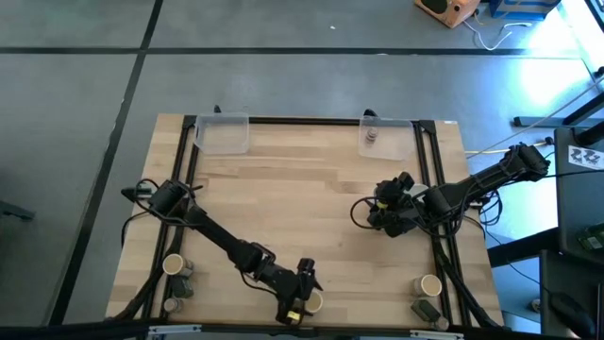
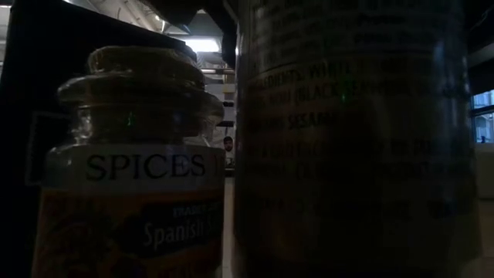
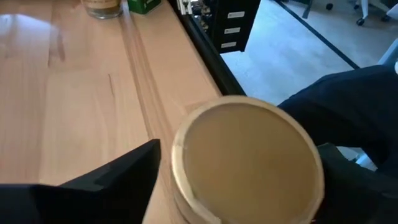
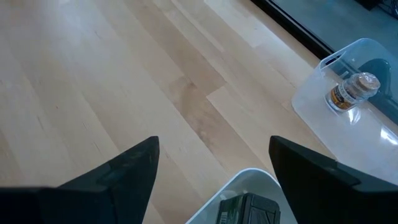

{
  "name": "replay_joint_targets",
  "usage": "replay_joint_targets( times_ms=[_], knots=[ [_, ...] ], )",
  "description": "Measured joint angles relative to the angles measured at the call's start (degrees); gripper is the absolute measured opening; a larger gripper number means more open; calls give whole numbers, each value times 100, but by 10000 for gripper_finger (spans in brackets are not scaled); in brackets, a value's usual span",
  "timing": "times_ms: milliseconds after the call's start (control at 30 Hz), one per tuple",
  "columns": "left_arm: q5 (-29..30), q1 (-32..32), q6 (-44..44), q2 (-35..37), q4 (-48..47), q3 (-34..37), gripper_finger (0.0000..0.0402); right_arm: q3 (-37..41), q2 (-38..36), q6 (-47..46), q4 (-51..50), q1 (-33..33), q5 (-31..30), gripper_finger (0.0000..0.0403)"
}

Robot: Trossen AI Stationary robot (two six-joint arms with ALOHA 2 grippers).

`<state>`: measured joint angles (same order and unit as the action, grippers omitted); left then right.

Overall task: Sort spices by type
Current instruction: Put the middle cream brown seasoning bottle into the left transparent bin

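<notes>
Wide bare wood is left across the middle of the desk (image 1: 302, 179), framed by dark rails along its edges. At the near edge the left gripper (image 1: 304, 295) is lowered over a tan cylinder (image 3: 247, 163), its jaws set apart on either side of the pale round top, not visibly pressed against it. The right gripper (image 1: 389, 212) is held near the right rail, jaws spread and empty, above a white dish (image 4: 239, 196) in which a dark pack (image 4: 245, 210) lies. A small jar (image 4: 351, 90) stands in the clear tray (image 1: 387, 138) at the far edge; another clear tray (image 1: 223, 133) sits far left. Further spices are grouped at both near corners.
</notes>
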<state>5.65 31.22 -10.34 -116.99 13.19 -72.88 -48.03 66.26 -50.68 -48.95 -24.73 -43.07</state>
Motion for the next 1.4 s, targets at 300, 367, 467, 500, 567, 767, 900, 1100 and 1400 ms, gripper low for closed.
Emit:
replay_joint_targets(
  times_ms=[300, 367, 467, 500, 567, 767, 900, 1100, 1400],
  knots=[
    [146, -55, -43, 133, -165, 1, 263, -1, 0, 16, -3, 0, -100, 303],
    [211, -93, -42, 289, -150, 2, 263, 0, 0, 18, -11, 0, -102, 303],
    [317, -191, 9, 638, -129, 1, 264, 0, 0, 18, -68, 0, -105, 303],
    [357, -230, 15, 773, -177, -2, 268, 0, 0, 18, -74, 0, -110, 303],
    [491, -318, 42, 1051, -419, -2, 274, 0, 0, 20, -76, 0, -159, 303],
    [1640, -579, 333, 1983, -1292, -4, 266, 0, 2, 23, -72, 0, -437, 303],
    [2577, -773, 476, 2592, -2233, -7, 264, 0, 1, 23, -68, 0, -524, 303],
    [3567, -1182, 452, 3563, -3637, -7, 267, 0, 0, 23, -63, 0, -578, 303],
    [3805, -2471, 439, 4920, -4429, 634, 267, 0, 73, 23, -46, 0, -1066, 303]
  ],
)
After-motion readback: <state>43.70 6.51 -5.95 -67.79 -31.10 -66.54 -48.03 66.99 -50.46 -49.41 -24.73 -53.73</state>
